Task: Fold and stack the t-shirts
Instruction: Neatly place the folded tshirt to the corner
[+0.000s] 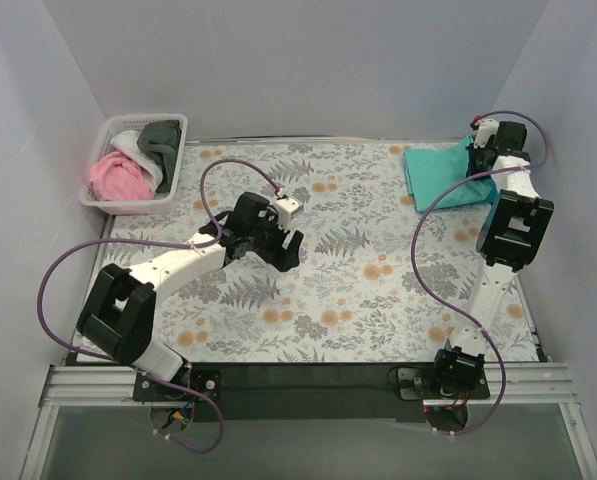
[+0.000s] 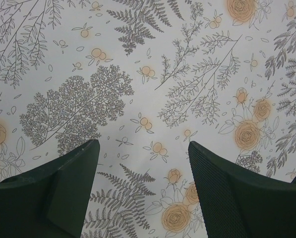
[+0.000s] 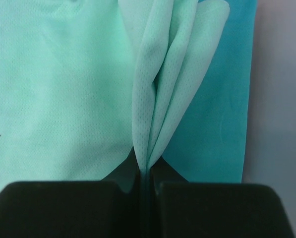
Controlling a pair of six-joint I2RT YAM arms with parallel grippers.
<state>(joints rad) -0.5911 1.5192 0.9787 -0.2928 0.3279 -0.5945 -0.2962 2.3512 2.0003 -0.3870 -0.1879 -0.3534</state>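
Note:
A folded mint-turquoise t-shirt (image 1: 443, 175) lies at the far right of the table; in the right wrist view it (image 3: 58, 89) lies on top of a darker teal-blue t-shirt (image 3: 219, 119). My right gripper (image 3: 147, 181) is shut on a pinched fold of the mint shirt's edge, at the shirt's far right corner (image 1: 478, 150). My left gripper (image 2: 144, 148) is open and empty, hovering over the floral cloth (image 2: 138, 74) near the table's middle (image 1: 278, 240). Pink (image 1: 118, 178), white (image 1: 128, 143) and dark grey (image 1: 160, 140) t-shirts lie crumpled in the basket.
A white plastic basket (image 1: 176, 160) stands at the far left corner. The white floral-print cloth (image 1: 358, 270) covers the table. White walls close in at the back and both sides. Purple cables loop over both arms.

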